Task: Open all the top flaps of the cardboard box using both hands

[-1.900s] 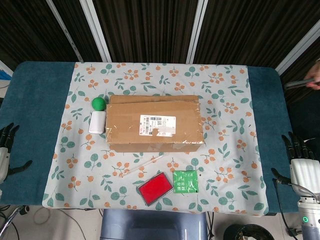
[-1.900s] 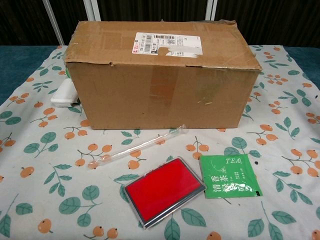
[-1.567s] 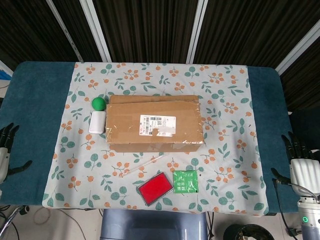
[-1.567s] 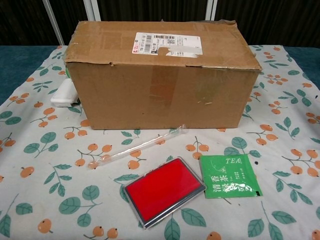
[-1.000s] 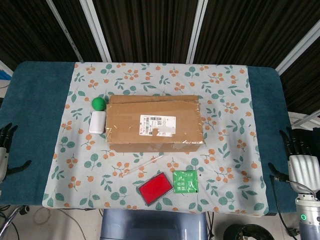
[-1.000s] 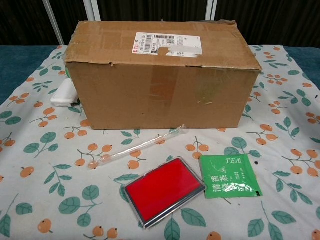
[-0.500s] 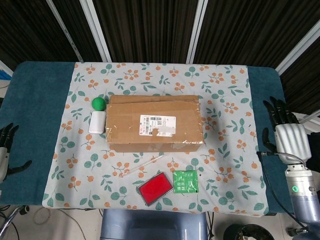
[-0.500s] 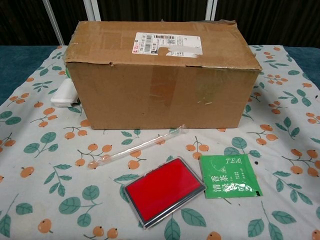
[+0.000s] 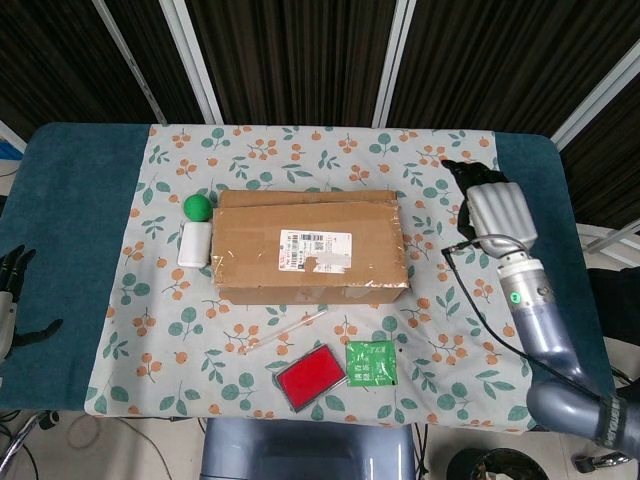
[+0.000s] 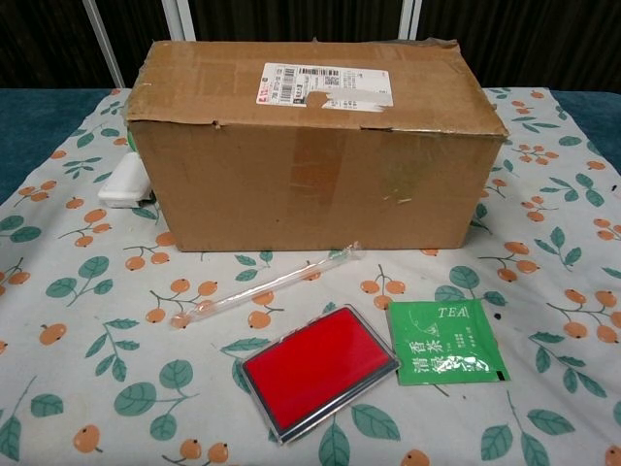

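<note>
Table (image 9: 75,200) covered in teal fabric, overlaid with a white cloth (image 9: 450,330) printed with green leaves and orange berries. Behind, dark slatted wall panels crossed by pale slanted bars (image 9: 190,60).

Centre of cloth: cardboard box (image 9: 312,247), long side facing the robot, all top flaps shut and flat, white shipping label (image 10: 325,84) on the lid. Contents hidden.

Just left of box: small white case and, behind it, separate green ball, lying against the box's left end; most of the white case and a sliver of green visible in the chest view.

In front of box: clear wrapped straw (image 10: 264,285), lying diagonally, near but apart from the box's front wall. Nearer the robot: red rectangular tin (image 10: 319,371) and, just to its right, green tea sachet (image 10: 445,342), the 2 touching.

Right hand (image 9: 493,207) raised over the cloth to the right of the box, near it, back of hand upward, fingers partly curled, holding nothing.

Left hand (image 9: 8,300) raised at the table's left edge, well apart from the box, only partly in frame, dark fingers spread, nothing held.
</note>
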